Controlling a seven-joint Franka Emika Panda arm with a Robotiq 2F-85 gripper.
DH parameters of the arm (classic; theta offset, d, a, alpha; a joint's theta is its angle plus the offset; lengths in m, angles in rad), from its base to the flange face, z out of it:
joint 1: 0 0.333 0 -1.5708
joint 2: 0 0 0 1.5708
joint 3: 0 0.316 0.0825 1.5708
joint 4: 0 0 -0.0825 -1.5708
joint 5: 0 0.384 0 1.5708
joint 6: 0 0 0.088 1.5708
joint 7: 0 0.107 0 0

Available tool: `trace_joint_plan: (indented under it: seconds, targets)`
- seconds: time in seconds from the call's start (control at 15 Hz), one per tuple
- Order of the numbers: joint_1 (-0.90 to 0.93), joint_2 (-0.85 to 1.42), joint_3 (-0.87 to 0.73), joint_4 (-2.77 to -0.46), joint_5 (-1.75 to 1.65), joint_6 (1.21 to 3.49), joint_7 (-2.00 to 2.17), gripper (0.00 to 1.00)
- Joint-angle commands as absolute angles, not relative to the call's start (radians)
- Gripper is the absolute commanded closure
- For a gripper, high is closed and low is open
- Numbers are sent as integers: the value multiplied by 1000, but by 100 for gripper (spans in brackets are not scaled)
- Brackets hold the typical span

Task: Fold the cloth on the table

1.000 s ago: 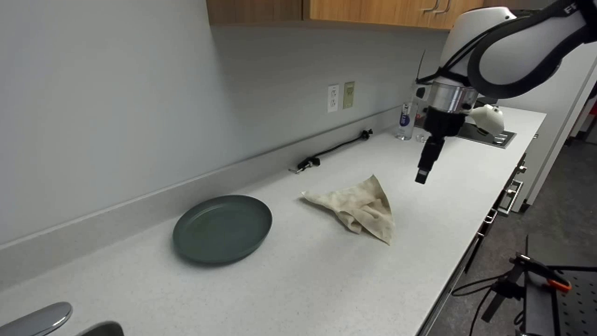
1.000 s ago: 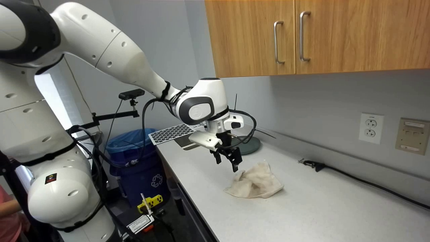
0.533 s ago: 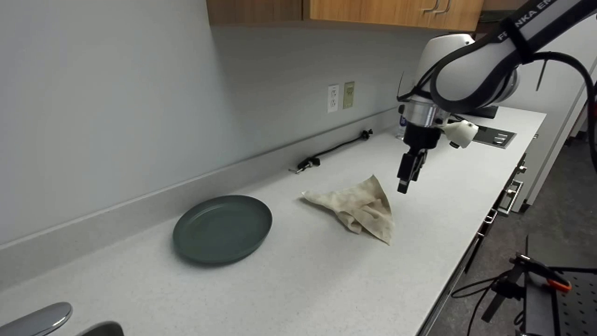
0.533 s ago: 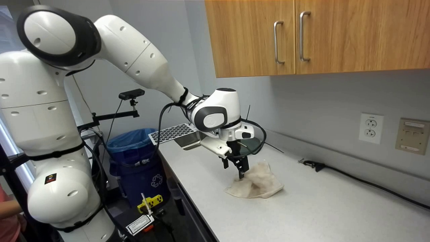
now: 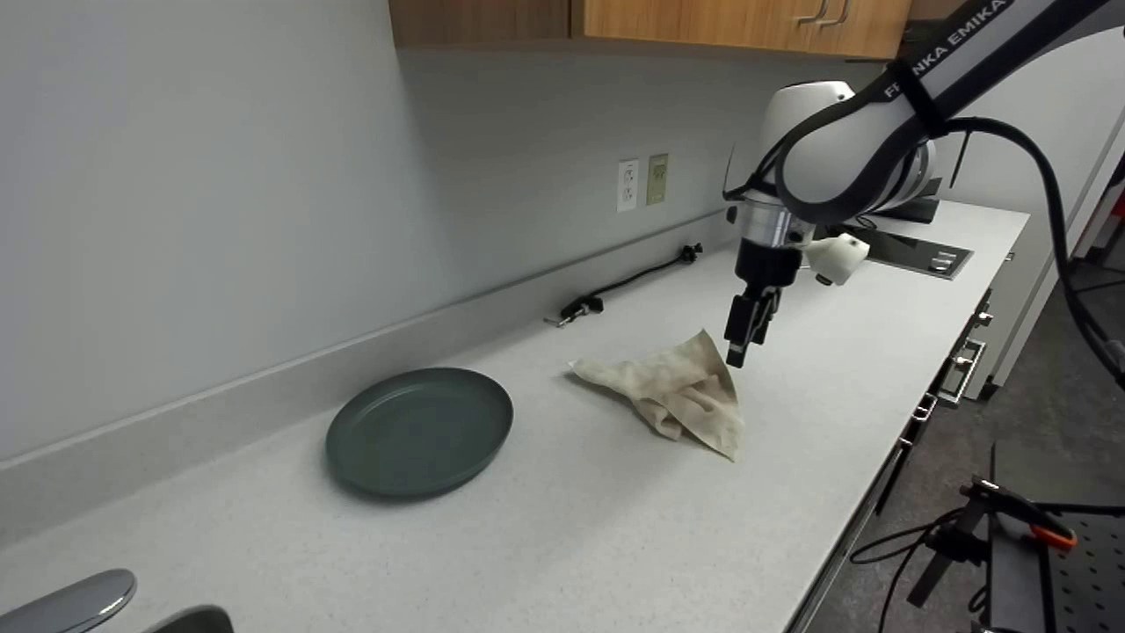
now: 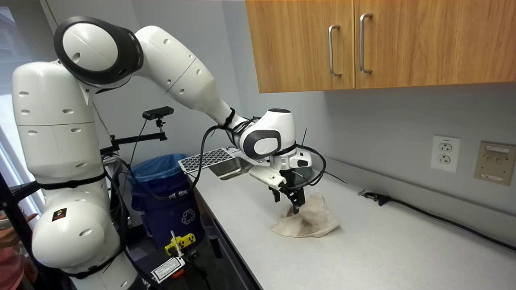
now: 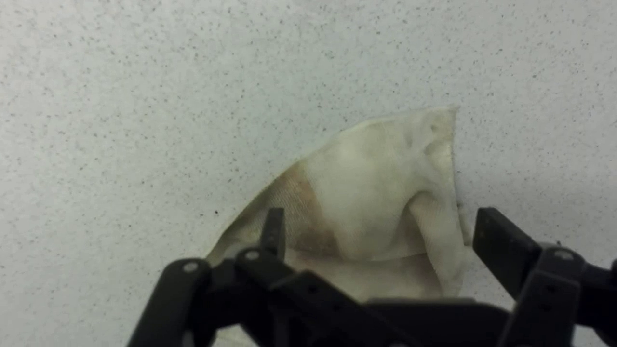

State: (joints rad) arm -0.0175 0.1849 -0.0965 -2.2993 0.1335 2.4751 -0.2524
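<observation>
Currently, cloth (image 5: pixel 681 387): on the counter (image 5: pixel 545 545), loose and wrinkled, partly doubled over on itself; no side looks squared, so I judge the fold still to be made.

Corner (image 7: pixel 441 125): lies free at the top of the cloth in the wrist view; probably the best place to pinch, being a single tip and not the heap.

Raised crease (image 7: pixel 434 226): easy to catch, but pinching it would likely gather several layers and drag the whole piece into a bunch.

Gripper (image 7: pixel 378 224): parted wide, holding nothing, aimed down over the edge of the cloth; whether it touches, I cannot tell.

Fingers (image 7: pixel 503 248): in the wrist view one overlaps the cloth, its partner shows just beside the edge. Better to shift toward the corner, descend until the tips almost brush the surface, then close gently.

Counter: looks smooth, so the cloth may slide; lift a little first, carry the corner across low and slowly, and set it down before letting go.

Plate (image 5: pixel 420 431): dark green, apart from the cloth; keep the sweep short of its rim.

Cable (image 5: pixel 635 280): black, along the wall (image 5: pixel 492 220); likely out of the way.
</observation>
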Motion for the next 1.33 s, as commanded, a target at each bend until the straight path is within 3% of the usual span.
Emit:
trace_joint_plan:
  seconds: [0.0,0.73,1.27]
  targets:
    - [-45,184,-69,-2298,125,2474,-245,0]
    - [-149,228,-68,-2260,211,2565,-373,0]
    - [-235,396,-30,-2106,306,2593,-448,0]
